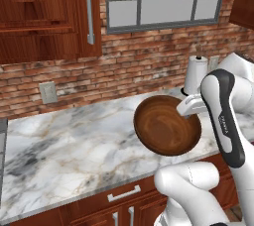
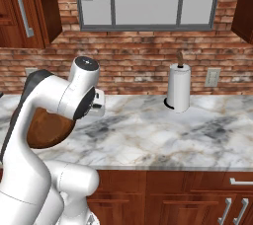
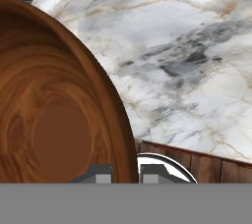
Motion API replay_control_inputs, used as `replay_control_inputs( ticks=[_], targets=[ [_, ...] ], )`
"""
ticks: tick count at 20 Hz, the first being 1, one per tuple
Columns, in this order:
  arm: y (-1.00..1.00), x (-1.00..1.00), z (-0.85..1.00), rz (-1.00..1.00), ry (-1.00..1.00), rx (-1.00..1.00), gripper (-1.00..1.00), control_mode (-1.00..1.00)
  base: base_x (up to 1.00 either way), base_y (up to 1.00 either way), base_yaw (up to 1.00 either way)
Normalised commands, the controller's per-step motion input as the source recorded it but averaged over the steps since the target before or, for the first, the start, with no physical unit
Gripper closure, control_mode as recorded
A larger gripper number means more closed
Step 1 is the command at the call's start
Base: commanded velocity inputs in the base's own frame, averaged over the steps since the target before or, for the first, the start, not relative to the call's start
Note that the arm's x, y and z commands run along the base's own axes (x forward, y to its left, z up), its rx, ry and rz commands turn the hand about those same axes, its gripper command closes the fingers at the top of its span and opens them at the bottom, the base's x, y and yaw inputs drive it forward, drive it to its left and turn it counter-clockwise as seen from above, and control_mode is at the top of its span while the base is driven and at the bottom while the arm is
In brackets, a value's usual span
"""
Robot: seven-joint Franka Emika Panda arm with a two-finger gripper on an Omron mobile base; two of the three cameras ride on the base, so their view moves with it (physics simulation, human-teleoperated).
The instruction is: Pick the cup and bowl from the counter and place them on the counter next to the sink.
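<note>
Wooden bowl (image 1: 167, 125) hangs tilted above the counter (image 1: 64, 145), its rim clamped in the gripper (image 3: 125, 173); that thin edge-hold looks, probably, liable to slip.

You see the wooden bowl (image 1: 166, 126): dark brown, glossy grain, tilted with its hollow facing the left base camera, raised above the veined marble counter (image 1: 74, 150), near its front edge.
</note>
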Motion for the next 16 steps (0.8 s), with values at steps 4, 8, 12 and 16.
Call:
replay_control_inputs(
  ticks=[4, 8, 12, 16],
  targets=[
    [0.0, 0.0, 0.0, 0.0, 0.0, 0.0, 1.0, -1.0, 0.0, 0.0, 0.0],
    [0.0, 0.0, 0.0, 0.0, 0.0, 0.0, 1.0, 1.0, 0.0, 0.0, 0.0],
    [0.0, 0.0, 0.0, 0.0, 0.0, 0.0, 1.0, 1.0, 0.0, 0.0, 0.0],
    [0.0, 0.0, 0.0, 0.0, 0.0, 0.0, 1.0, 1.0, -0.03, 0.0, 0.0]
  ],
)
